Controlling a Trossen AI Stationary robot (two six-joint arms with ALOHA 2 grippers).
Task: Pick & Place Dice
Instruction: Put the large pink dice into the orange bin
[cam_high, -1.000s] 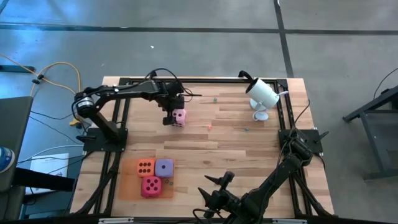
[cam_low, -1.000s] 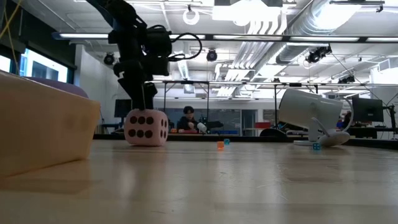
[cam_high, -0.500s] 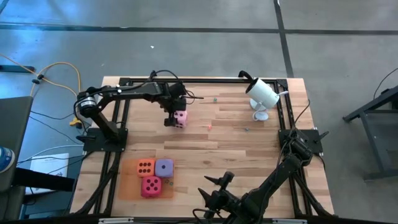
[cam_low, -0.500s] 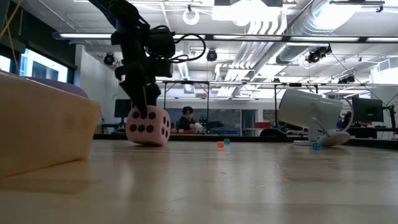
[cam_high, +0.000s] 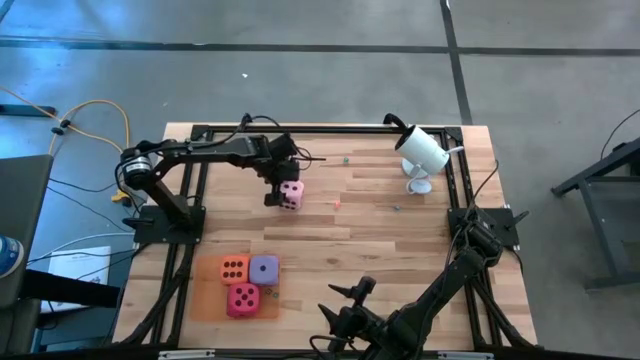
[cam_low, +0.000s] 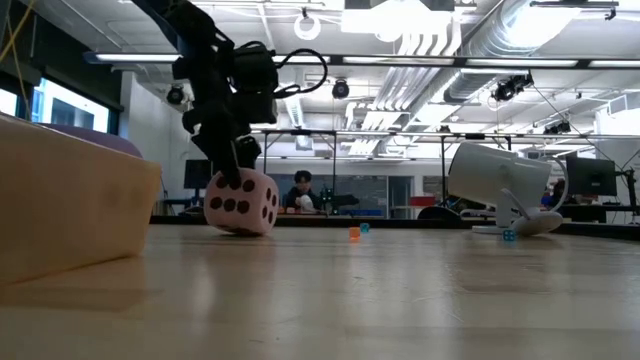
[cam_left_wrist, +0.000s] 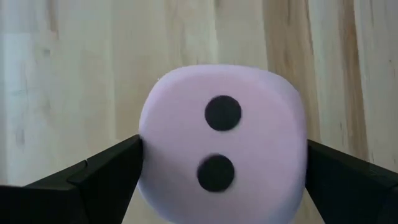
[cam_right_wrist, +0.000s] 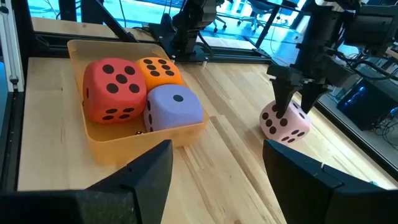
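- The orange tray (cam_high: 205, 300) sits at the near left of the table (cam_high: 380, 230). It already holds three dice: the orange die (cam_high: 234, 268), the purple die (cam_high: 264, 268) and the magenta die (cam_high: 243, 298), packed touching one another.
- The left gripper (cam_high: 277, 192) is at the far left-centre of the table, directly over the light pink die (cam_high: 290, 195). Its fingers (cam_left_wrist: 106, 174) are spread about as wide as they go and straddle the die on both sides, pressing or nearly pressing its flanks.
- In the low view the light pink die (cam_low: 241, 202) is tilted, with one lower edge on the wood; I cannot tell whether it is fully gripped or merely nudged.
- The step in hand looks like grasping this last die. The next move calls for a firm squeeze, a clean lift, then a carry toward the near left and a drop into the tray's free space.
- A white desk camera (cam_high: 422, 150) stands at the far right, well apart.
- The right gripper (cam_high: 345, 305) waits at the near edge, roughly half open and holding nothing.
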